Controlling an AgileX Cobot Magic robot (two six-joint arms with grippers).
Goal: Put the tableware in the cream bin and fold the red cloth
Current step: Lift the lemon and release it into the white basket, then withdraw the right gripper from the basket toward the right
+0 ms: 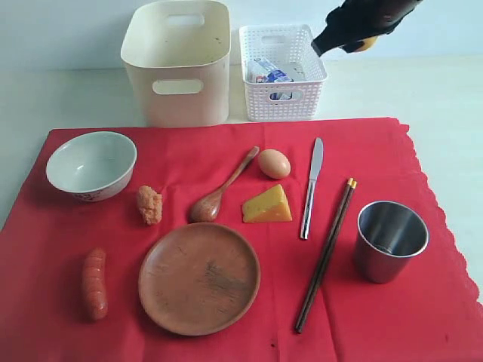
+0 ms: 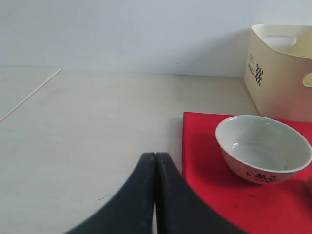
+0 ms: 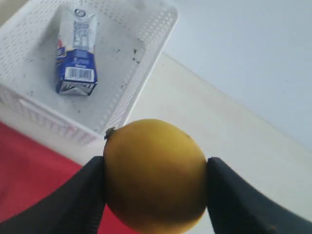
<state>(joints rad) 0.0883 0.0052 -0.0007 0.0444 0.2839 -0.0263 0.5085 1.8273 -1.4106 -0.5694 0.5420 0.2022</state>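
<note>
On the red cloth (image 1: 423, 317) lie a white bowl (image 1: 91, 164), a round wooden plate (image 1: 199, 277), a wooden spoon (image 1: 219, 190), a silver knife (image 1: 311, 187), dark chopsticks (image 1: 326, 253) and a steel cup (image 1: 390, 239). Behind the cloth stands the cream bin (image 1: 178, 64). My right gripper (image 3: 156, 168) is shut on a round orange fruit, in the air beside the white lattice basket (image 1: 283, 72); in the exterior view it shows as a dark shape (image 1: 355, 38). My left gripper (image 2: 155, 158) is shut and empty over bare table, next to the bowl (image 2: 263, 147) and the cloth's edge (image 2: 195, 146).
The lattice basket (image 3: 126, 73) holds a milk carton (image 3: 75, 51). An egg (image 1: 274, 163), a cheese wedge (image 1: 267, 205), an orange food lump (image 1: 149, 204) and a sausage (image 1: 94, 283) lie among the tableware on the cloth.
</note>
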